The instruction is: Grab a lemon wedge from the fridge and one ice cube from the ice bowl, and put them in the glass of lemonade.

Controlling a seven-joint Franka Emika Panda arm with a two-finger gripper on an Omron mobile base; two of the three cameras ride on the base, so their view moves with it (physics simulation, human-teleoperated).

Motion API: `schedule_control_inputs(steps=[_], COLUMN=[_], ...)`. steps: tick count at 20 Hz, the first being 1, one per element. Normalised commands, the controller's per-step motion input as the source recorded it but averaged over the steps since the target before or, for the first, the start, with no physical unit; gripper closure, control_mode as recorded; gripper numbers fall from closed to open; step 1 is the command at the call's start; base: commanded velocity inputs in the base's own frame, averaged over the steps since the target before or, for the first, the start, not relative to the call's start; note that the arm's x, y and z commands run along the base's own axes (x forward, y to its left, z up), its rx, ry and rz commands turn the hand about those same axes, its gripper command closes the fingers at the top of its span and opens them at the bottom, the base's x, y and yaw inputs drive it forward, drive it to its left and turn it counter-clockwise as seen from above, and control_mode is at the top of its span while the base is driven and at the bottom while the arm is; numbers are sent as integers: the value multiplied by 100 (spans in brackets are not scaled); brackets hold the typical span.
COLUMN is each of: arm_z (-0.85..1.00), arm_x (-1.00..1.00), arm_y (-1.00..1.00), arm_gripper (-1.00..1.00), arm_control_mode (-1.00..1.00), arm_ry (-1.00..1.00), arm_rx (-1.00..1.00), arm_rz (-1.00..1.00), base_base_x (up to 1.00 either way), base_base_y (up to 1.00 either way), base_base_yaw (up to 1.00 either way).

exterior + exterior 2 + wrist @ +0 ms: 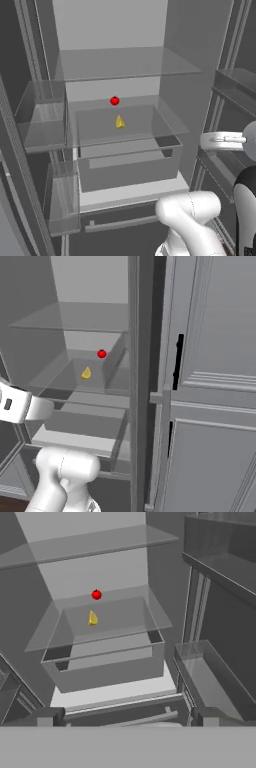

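Observation:
The fridge [185, 50] stands open in front of me. The lemon wedge [119, 122] [86, 373] [92, 618], tiny, bright yellow and pointed upward, sits on the middle glass shelf [165, 125]. My gripper [127, 717] is open with nothing between its fingertips [50, 716]. It hangs in front of the fridge, above and well short of the wedge, facing the shelves. The ice bowl and the glass of lemonade are out of view.
A small red round fruit [114, 101] [101, 354] [96, 594] sits just behind the wedge. A drawer [125, 165] lies under that shelf, another glass shelf [125, 62] above. Clear door bins [42, 120] [210, 672] flank the opening. Paneled grey cabinets [210, 381] stand to the right.

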Motion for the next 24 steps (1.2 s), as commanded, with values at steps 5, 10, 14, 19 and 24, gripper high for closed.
schedule_control_inputs(steps=[5,10,14,19,24], arm_z=[0,0,0,0,0], arm_x=[0,0,0,0,0], arm_y=[0,0,0,0,0], arm_gripper=[-100,-100,-100,-100,-100], arm_control_mode=[100,100,100,100,100], arm_ry=[0,0,0,0,0], arm_rx=[0,0,0,0,0], arm_rz=[0,0,0,0,0], base_base_x=[14,2,5,40,58], base_base_y=[44,35,23,32,10], base_base_yaw=[-8,0,0,5,7])
